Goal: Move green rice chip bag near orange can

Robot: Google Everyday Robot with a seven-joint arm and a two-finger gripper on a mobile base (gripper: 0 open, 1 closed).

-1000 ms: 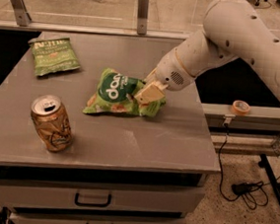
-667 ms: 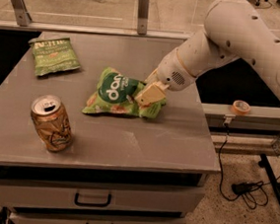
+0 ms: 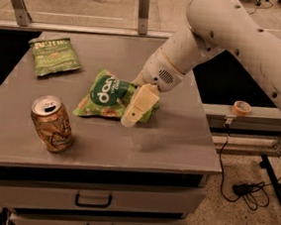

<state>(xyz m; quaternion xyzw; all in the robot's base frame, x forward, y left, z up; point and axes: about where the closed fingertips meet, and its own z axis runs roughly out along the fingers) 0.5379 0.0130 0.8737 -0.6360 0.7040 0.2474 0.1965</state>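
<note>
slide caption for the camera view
Gripper at the edge of the green rice chip bag; orange can upright near the front corner of the table

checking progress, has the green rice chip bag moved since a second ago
Yes. The green rice chip bag, with the open pincer at its right end, has slid slightly toward the orange can, which stayed put.
</note>
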